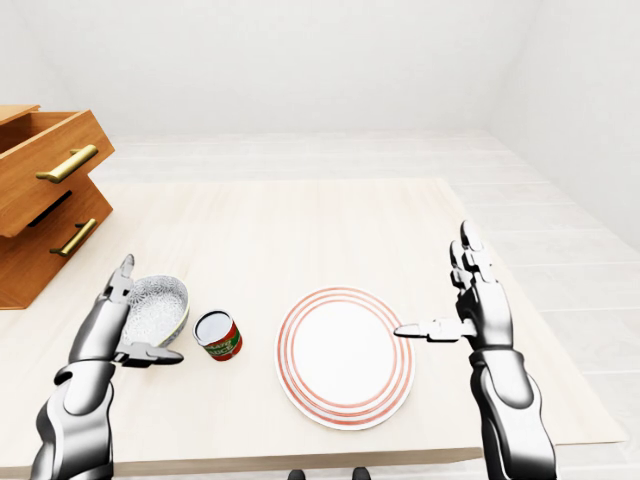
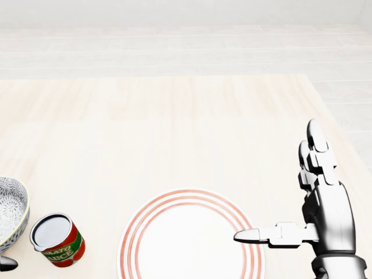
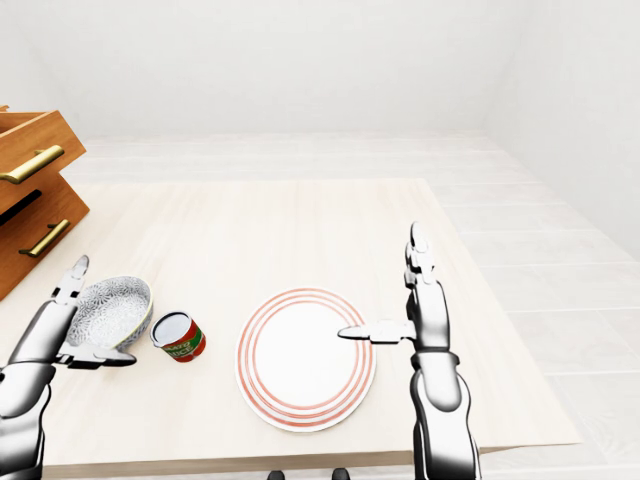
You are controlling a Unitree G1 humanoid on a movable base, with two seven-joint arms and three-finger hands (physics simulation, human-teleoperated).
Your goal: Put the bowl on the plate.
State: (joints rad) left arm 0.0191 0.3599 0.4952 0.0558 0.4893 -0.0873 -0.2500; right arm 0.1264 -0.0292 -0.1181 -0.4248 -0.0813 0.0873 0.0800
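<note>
A tomato can (image 1: 218,335) stands between bowl (image 1: 157,308) and plate (image 1: 345,355).

Head view's left edge crops the bowl (image 2: 10,210) and left hand (image 2: 6,263).

Bare white simulated room, pale wooden table (image 1: 300,215), brown wooden drawer unit with brass handles (image 1: 40,200), pale plank floor (image 1: 560,210)

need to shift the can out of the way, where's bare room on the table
Free: the wide table stretch above the plate and can, right of the drawers. Crowded: the bottom-left, where bowl, left hand and can bunch together.
</note>
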